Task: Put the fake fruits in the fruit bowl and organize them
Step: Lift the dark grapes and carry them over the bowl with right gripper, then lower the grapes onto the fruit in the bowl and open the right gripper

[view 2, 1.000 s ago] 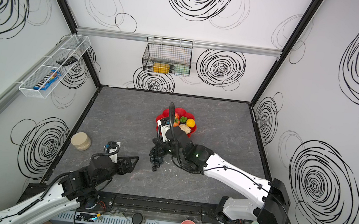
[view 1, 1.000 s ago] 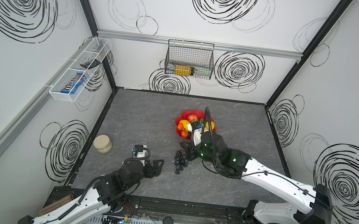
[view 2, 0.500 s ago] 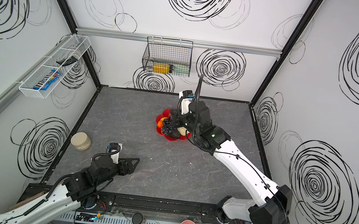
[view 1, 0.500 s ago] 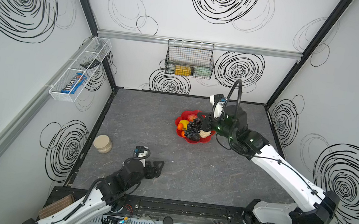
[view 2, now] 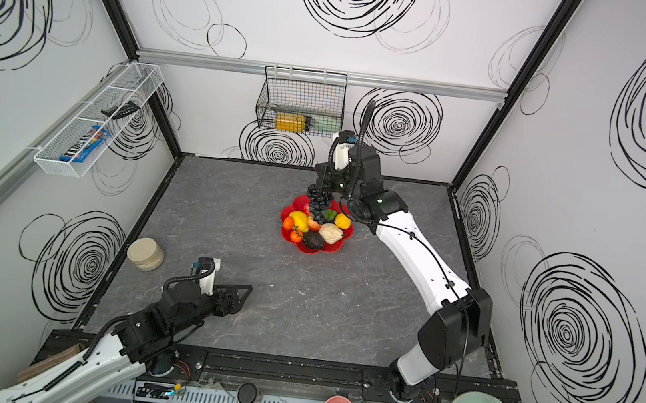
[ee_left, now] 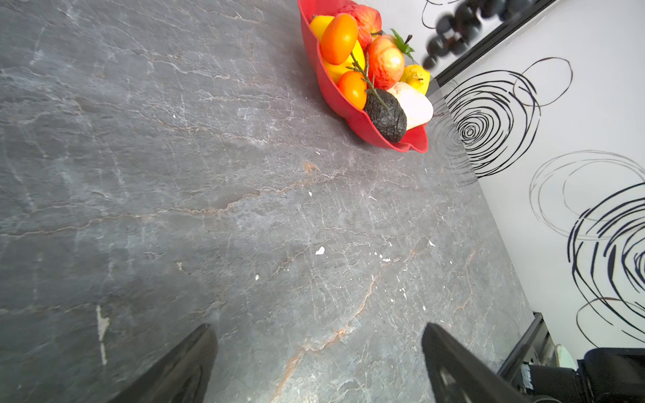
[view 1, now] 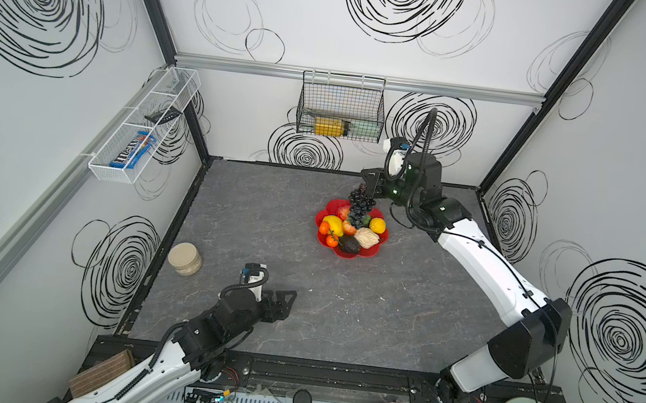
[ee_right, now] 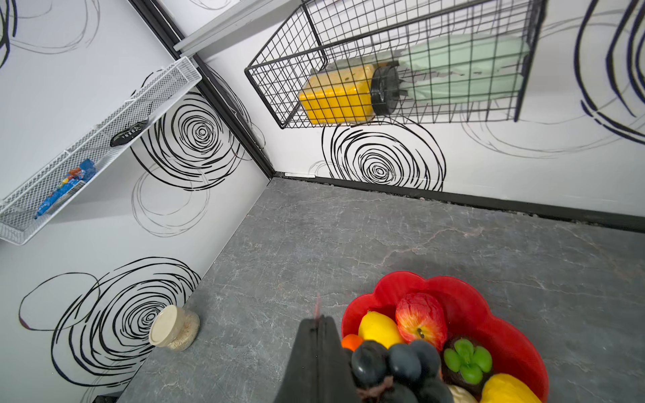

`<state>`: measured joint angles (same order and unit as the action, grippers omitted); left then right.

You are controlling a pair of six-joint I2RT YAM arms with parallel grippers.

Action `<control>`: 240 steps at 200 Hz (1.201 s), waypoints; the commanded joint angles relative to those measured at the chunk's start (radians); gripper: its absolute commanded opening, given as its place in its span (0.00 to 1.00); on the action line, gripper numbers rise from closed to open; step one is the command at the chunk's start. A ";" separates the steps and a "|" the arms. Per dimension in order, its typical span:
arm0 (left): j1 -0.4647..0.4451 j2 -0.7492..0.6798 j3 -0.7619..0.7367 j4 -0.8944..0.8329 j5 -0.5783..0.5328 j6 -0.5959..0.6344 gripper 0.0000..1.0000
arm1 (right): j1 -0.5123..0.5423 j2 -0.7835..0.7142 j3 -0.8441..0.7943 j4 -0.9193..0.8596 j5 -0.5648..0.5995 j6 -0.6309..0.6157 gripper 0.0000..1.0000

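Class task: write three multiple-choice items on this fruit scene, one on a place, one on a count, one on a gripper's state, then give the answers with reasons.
1. Where is the grape bunch? A. hanging over the fruit bowl B. beside the jar C. in the wire basket
2. How many small oranges lie in the bowl? A. one B. two C. four
3. How is the left gripper? A. open, empty B. shut, empty C. shut on a fruit
Answers: 1 A, it dangles from the shut right gripper; 2 B, two sit near the rim; 3 A, its fingers stand apart with nothing between.
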<state>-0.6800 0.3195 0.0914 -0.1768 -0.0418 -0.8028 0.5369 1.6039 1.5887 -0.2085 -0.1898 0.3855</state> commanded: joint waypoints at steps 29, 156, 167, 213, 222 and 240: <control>0.008 -0.064 -0.016 0.027 0.023 0.023 0.96 | -0.012 0.105 0.135 0.052 -0.042 -0.046 0.00; 0.010 -0.048 -0.025 0.057 0.040 0.030 0.96 | -0.010 0.327 0.307 0.073 -0.089 -0.046 0.00; 0.011 -0.044 -0.025 0.059 0.042 0.030 0.96 | -0.010 0.337 0.314 0.072 -0.089 -0.046 0.00; 0.016 -0.033 -0.025 0.064 0.045 0.030 0.96 | -0.009 0.376 0.336 0.066 -0.089 -0.049 0.00; 0.017 -0.033 -0.026 0.065 0.046 0.030 0.96 | -0.009 0.381 0.337 0.064 -0.088 -0.050 0.00; 0.019 -0.030 -0.027 0.067 0.048 0.031 0.96 | -0.005 0.387 0.336 0.059 -0.086 -0.055 0.00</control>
<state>-0.6708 0.2821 0.0834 -0.1528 -0.0010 -0.7856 0.5289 1.9839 1.8851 -0.1757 -0.2691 0.3527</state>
